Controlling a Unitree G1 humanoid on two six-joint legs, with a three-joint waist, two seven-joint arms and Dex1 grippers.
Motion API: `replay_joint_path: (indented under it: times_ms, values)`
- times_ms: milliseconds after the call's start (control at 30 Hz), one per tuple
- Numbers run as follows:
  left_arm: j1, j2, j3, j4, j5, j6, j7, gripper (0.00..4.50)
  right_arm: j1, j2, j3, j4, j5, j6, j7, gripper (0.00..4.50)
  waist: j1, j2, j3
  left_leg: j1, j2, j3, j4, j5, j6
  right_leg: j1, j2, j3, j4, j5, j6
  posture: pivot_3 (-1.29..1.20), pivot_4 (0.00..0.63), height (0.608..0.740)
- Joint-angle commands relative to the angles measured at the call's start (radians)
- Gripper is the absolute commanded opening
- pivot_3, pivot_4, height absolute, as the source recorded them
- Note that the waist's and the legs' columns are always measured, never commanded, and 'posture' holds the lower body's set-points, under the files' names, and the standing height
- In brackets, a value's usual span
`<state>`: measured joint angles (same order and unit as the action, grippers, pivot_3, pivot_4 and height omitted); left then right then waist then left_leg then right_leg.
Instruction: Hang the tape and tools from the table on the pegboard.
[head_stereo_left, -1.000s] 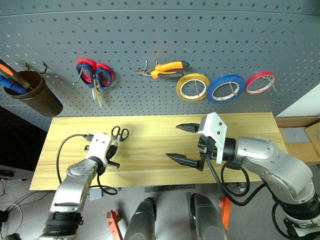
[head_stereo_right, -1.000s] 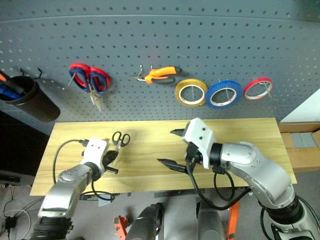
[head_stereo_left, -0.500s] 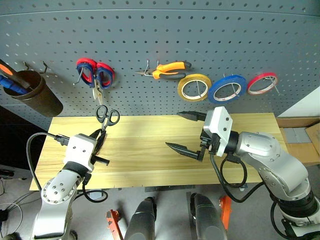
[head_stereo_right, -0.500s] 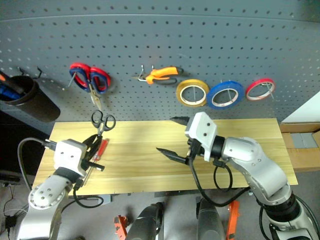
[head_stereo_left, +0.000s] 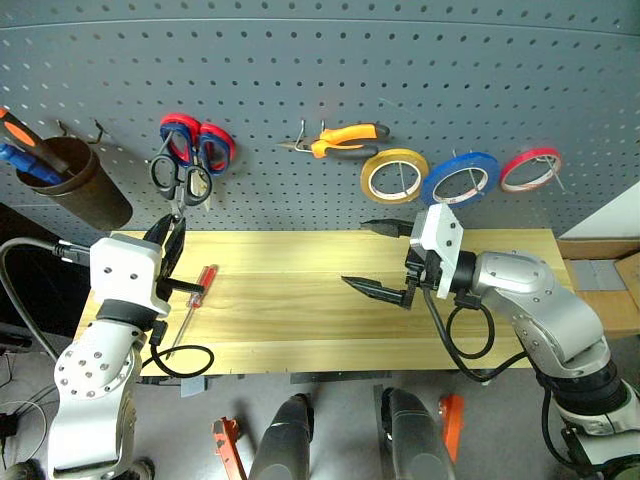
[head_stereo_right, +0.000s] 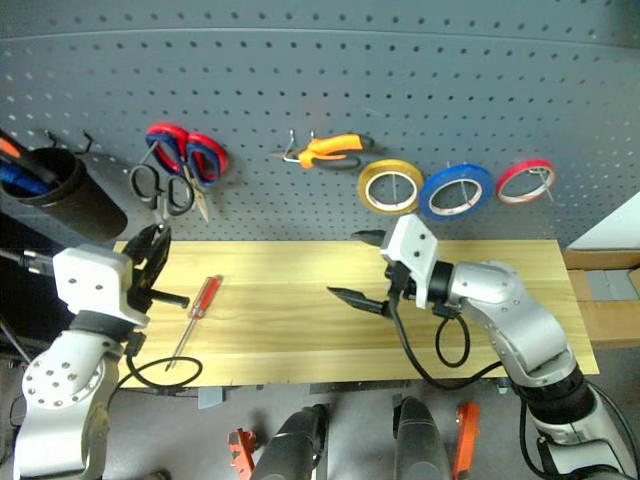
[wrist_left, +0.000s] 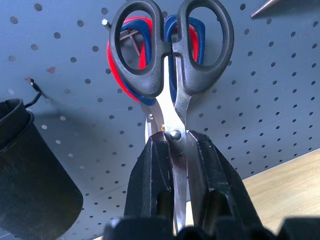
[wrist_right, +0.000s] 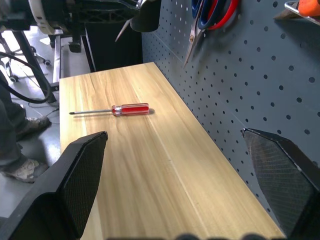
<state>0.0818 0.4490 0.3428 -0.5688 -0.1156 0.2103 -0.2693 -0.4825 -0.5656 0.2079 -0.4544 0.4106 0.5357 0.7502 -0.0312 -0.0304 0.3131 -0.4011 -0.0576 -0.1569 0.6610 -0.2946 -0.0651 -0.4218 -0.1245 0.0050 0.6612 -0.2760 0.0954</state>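
My left gripper (head_stereo_left: 168, 236) is shut on the blades of the small black-handled scissors (head_stereo_left: 180, 182), near the pivot. It holds them upright in front of the pegboard (head_stereo_left: 420, 70), and their black loops (wrist_left: 172, 50) overlap the red and blue scissors hanging there. The red-handled screwdriver (head_stereo_left: 196, 294) lies on the table (head_stereo_left: 300, 330) just right of that arm. The orange-handled pliers (head_stereo_left: 340, 138) and the blue tape (head_stereo_left: 460, 178) hang on the pegboard. Over the table's middle my right gripper (head_stereo_left: 357, 254) hovers open with nothing in it.
Red and blue scissors (head_stereo_left: 197, 143), a yellow tape ring (head_stereo_left: 393, 175) and a red tape ring (head_stereo_left: 530, 168) also hang on the board. A brown cup (head_stereo_left: 75, 190) with an orange-and-black screwdriver hangs at far left. A black cable (head_stereo_left: 180, 360) loops over the table's front edge.
My left gripper has lifted the black scissors off the table up to the pegboard, beside the red and blue scissors. The screwdriver now shows on the wood. The right gripper has barely shifted.
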Motion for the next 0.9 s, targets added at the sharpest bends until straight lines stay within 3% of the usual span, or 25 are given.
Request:
replay_joint_path:
  times_ms: [33,567,900]
  values:
    - [0.037,-0.004,-0.008,-0.063,0.017,-0.045,-0.009,0.10,0.005,0.004,-0.011,-0.024,-0.009,-0.034,0.016,4.50,0.001,0.000,-0.001,0.000,0.000,0.000,0.000,0.000,0.000,0.000,0.000,0.000,0.000,0.000,0.000,0.03,0.257,0.740]
    - [0.000,-0.016,0.042,-0.061,0.035,-0.046,0.033,0.10,0.050,-0.009,-0.004,-0.010,-0.062,-0.076,0.055,4.50,0.004,-0.003,-0.009,0.000,0.000,0.000,0.001,0.000,-0.001,0.000,0.000,0.000,0.002,0.000,0.000,0.04,0.240,0.740]
    - [-0.138,0.010,-0.010,0.050,-0.015,0.039,-0.012,0.10,0.037,0.012,-0.004,-0.022,-0.064,-0.057,0.058,4.50,0.006,-0.005,-0.011,0.001,0.000,-0.001,0.004,0.001,-0.001,0.001,0.000,-0.001,0.004,0.000,0.000,0.02,0.254,0.740]
